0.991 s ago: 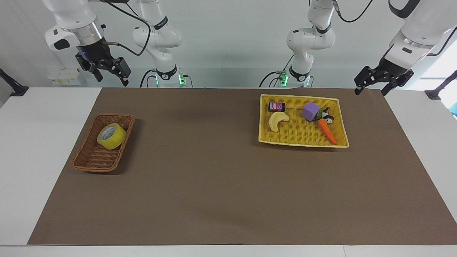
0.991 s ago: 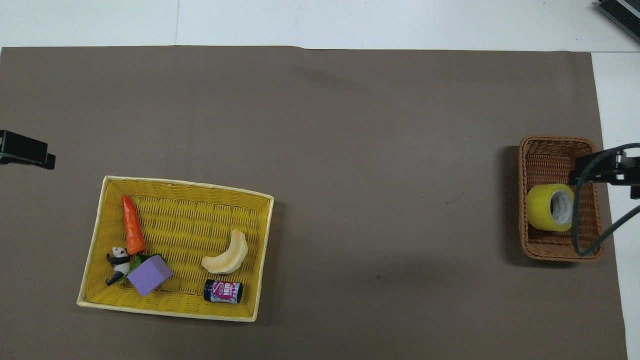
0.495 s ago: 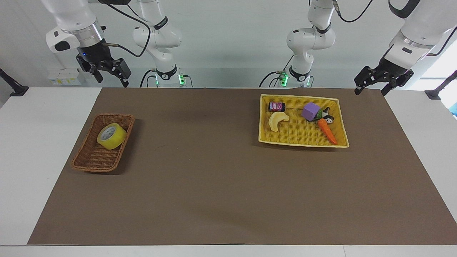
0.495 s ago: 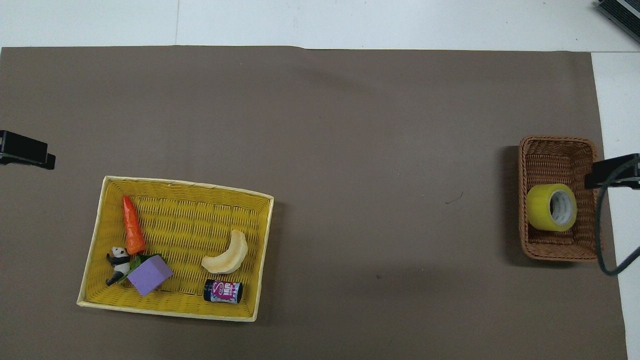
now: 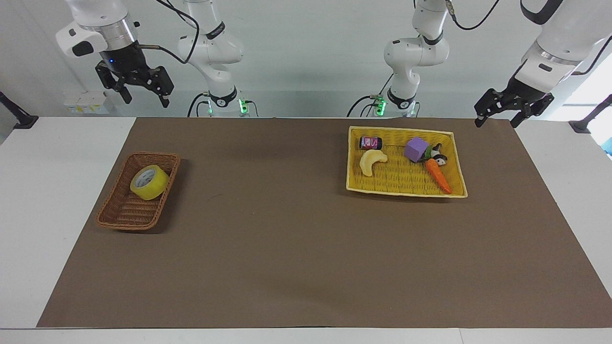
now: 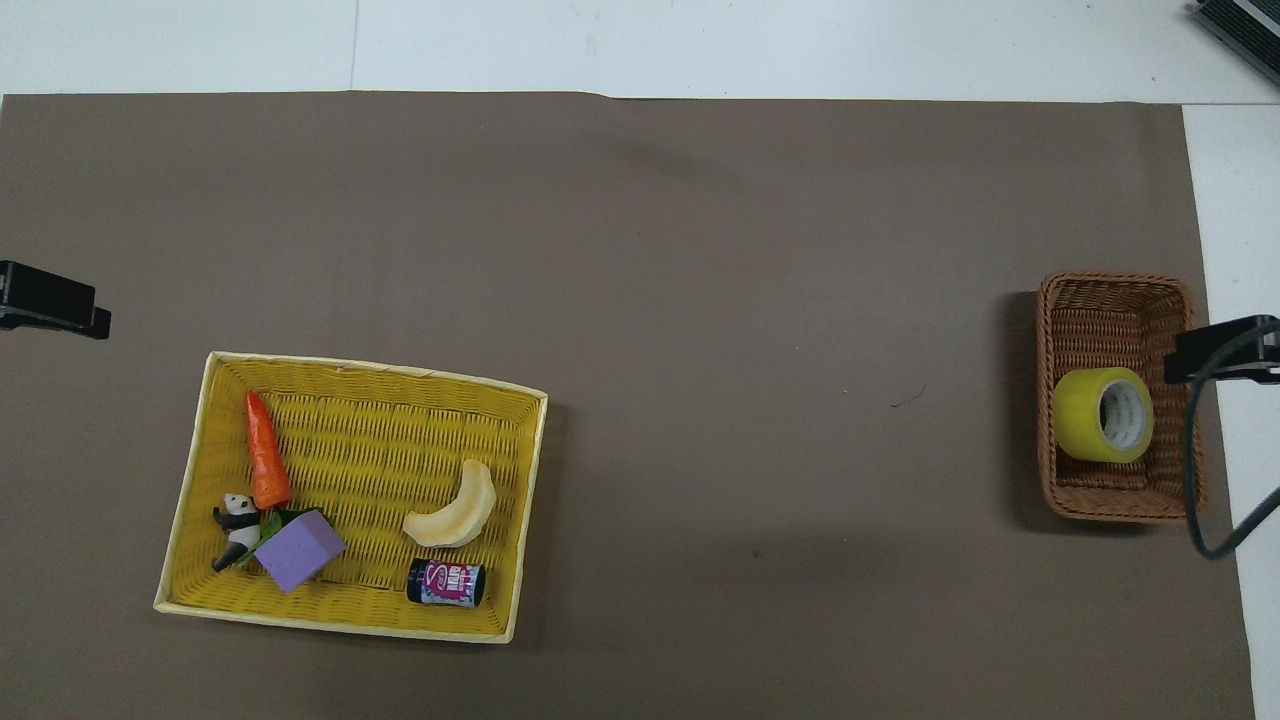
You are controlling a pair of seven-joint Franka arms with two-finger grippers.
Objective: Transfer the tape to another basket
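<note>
The yellow tape roll [image 5: 149,182] lies tilted in the brown wicker basket [image 5: 119,217] at the right arm's end of the table. It also shows in the overhead view [image 6: 1100,415], in the half of the basket [image 6: 1110,300] nearer to the robots. My right gripper [image 5: 146,98] is open and empty, raised high over the table's edge at the right arm's end. Only its tip [image 6: 1225,350] shows overhead, beside the basket. My left gripper [image 5: 497,122] is open and empty, and it waits over the mat's edge at the left arm's end.
A wide yellow basket [image 5: 401,130] toward the left arm's end holds a pale banana toy [image 5: 372,161], a small jar [image 5: 371,142], a purple block [image 5: 416,149], a panda figure [image 5: 437,156] and a carrot [image 5: 439,175]. A brown mat [image 5: 287,229] covers the table.
My right gripper has risen slightly. The tape, the baskets and the left arm have not moved.
</note>
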